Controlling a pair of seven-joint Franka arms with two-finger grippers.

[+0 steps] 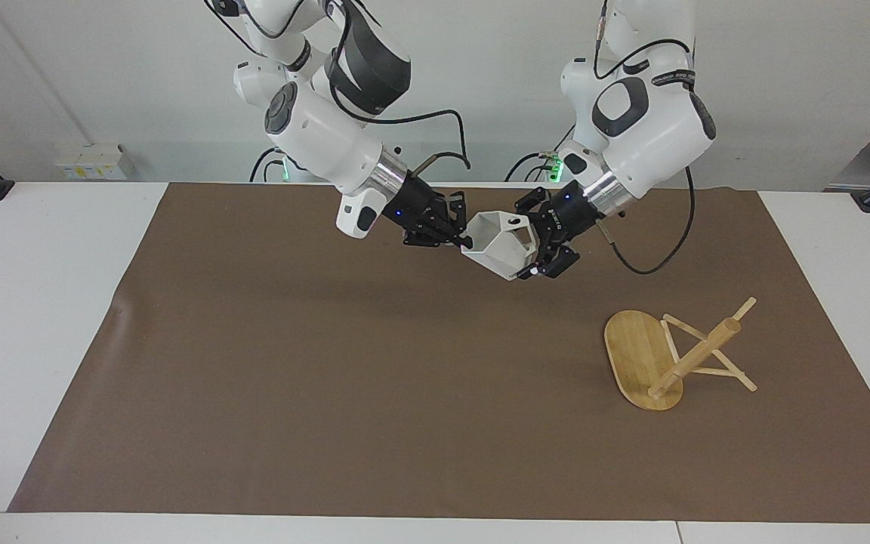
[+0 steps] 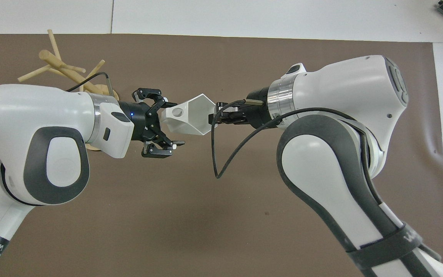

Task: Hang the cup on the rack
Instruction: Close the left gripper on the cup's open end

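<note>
The white faceted cup point(image 1: 497, 243) hangs in the air over the mat's robot-side middle, handle with its round hole point(image 2: 177, 112) pointing toward the left arm. My right gripper point(image 1: 459, 234) is shut on the cup's rim and also shows in the overhead view point(image 2: 214, 117). My left gripper point(image 1: 539, 243) is open, its fingers point(image 2: 164, 145) spread on either side of the cup's handle end, not closed on it. The bamboo rack point(image 1: 637, 359) stands upright toward the left arm's end; my left arm hides part of it in the overhead view point(image 2: 58, 63).
A brown mat point(image 1: 329, 378) covers most of the white table point(image 1: 42, 302). The rack's post point(image 1: 695, 357) stands up from its base, with pegs sticking out from it. A black cable point(image 2: 225, 154) loops down from my right wrist.
</note>
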